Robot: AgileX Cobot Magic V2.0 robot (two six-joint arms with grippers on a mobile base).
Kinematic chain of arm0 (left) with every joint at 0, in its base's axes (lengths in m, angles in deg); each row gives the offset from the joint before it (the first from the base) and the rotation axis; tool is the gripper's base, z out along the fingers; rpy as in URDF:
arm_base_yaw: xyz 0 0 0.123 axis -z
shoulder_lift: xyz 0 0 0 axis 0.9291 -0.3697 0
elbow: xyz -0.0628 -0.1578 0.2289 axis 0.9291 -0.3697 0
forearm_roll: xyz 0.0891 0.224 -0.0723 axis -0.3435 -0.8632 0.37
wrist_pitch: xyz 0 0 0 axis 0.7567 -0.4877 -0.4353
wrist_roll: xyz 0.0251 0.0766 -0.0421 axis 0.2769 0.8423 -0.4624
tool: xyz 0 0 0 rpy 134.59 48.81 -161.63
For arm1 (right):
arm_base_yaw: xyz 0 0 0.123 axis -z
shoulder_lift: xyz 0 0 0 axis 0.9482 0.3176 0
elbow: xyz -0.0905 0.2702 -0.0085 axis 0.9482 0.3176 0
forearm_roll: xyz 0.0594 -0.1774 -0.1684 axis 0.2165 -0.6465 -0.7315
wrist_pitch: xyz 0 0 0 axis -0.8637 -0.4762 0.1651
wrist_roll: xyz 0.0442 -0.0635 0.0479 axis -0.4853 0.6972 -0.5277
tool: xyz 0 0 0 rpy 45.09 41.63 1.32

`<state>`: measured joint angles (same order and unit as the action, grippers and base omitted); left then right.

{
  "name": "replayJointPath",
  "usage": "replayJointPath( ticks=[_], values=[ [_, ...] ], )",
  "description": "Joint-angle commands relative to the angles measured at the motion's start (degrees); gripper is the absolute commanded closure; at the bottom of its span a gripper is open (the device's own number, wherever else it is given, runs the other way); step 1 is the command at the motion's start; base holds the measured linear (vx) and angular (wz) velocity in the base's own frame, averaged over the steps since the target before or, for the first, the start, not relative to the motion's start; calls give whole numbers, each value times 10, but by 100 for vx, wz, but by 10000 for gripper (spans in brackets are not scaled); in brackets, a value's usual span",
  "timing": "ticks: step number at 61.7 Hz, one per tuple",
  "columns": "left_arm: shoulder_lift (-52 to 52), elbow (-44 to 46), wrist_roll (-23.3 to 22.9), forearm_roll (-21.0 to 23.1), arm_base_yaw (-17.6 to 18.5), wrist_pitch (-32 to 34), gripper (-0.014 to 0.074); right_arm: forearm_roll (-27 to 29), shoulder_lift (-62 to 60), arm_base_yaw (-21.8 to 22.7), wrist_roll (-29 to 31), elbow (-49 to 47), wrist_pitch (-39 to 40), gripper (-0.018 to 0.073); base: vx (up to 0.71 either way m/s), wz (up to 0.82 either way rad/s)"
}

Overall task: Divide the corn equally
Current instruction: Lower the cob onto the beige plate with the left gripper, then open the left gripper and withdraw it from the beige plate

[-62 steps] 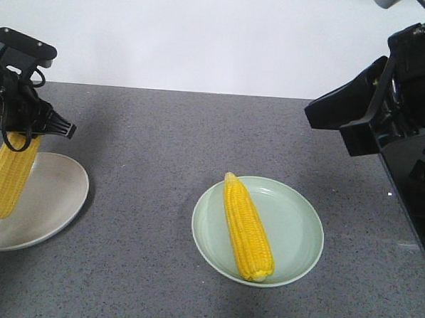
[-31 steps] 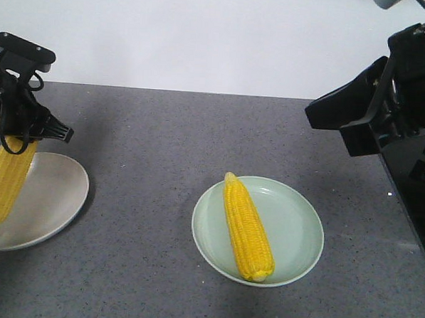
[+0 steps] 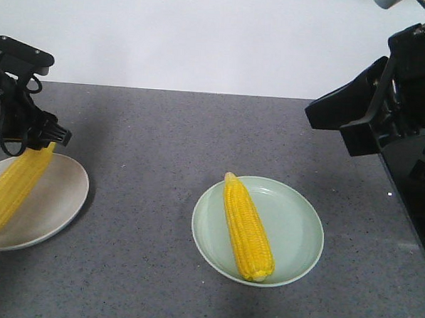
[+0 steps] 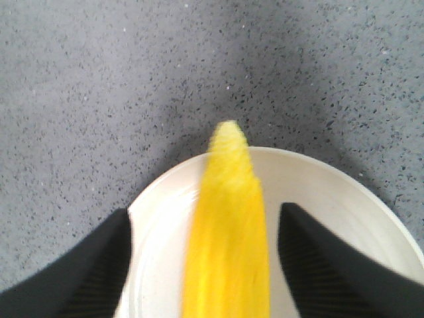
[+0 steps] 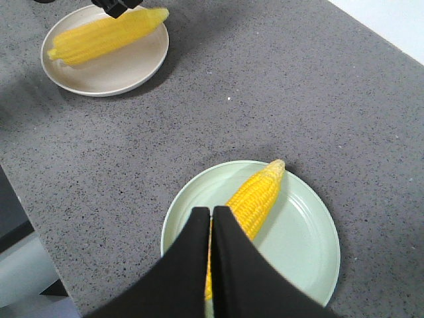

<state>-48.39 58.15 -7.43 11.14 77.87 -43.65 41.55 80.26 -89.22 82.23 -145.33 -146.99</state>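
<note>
One corn cob lies slanted on the white plate at the left, its pointed tip up by my left gripper. The left wrist view shows that cob blurred between the open fingers, with a gap of plate on each side. A second corn cob lies in the pale green plate at the middle. My right gripper hangs shut and empty high above that cob.
Both plates rest on a grey speckled counter that ends at a white wall behind. The counter's near edge drops off at the left of the right wrist view. The right arm's black body hangs over the back right.
The left gripper has opened and let go of the corn. The cob hung nearly upright before and has tipped down onto the white plate. The right arm has not moved.
</note>
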Motion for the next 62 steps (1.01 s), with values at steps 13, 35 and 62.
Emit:
replayJointPath(
  ticks=[13,35,62],
  values=[
    [23,16,-10,-5,0,-12,62,13,-11,4,2,-13,24,566,0,0],
    [32,16,3,28,0,-52,83,7,-22,4,3,-13,55,566,0,0],
    [145,15,172,264,0,-52,515,-158,-146,4,-59,-13,101,566,0,0]
  ],
)
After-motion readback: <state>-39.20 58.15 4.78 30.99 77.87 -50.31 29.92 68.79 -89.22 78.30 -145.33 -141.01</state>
